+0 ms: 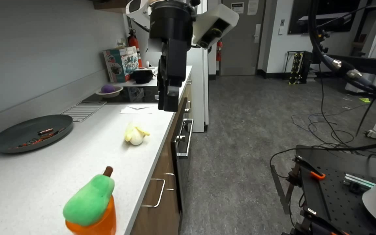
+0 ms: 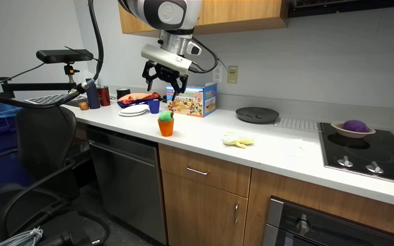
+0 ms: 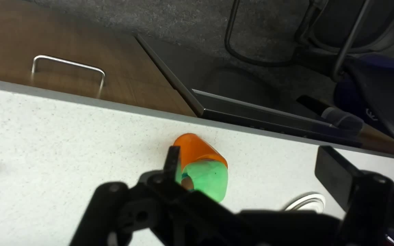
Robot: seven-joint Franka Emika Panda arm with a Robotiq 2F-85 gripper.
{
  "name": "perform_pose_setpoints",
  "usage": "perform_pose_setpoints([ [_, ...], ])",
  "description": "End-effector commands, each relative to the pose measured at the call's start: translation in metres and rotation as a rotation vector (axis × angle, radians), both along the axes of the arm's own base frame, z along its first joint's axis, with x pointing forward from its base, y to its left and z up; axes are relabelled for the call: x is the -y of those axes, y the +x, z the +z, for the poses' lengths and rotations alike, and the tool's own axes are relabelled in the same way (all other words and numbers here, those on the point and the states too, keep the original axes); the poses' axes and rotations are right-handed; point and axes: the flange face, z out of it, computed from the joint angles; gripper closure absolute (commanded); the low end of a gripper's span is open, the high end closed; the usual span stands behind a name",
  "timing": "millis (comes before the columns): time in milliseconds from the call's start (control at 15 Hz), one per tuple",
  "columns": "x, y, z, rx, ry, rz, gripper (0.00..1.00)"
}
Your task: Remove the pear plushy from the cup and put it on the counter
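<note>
"Wrist view: see the gripper?"

"Yes. Spread wide, with fingers well apart. Hanging up above the counter, apart from the pear."

"Now find the pear in both exterior views."

"Sitting in the cup, leaning to one side, with a brown stem poking up."

"And the cup?"

"Standing upright on the counter, near the front edge."

"See more in an exterior view?"

"Yes, a pale lump near that edge and a dark plate back near the wall."
</note>
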Motion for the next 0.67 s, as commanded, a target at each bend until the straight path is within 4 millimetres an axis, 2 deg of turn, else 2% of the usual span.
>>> perform_pose_setpoints([
  [0,0.0,0.0,0.001,-0.001,0.0,0.0,0.0],
  [400,0.001,0.004,-0.001,0.002,-0.005,-0.015,0.0],
  [600,-0.008,0.02,-0.01,0.011,-0.004,-0.01,0.0],
])
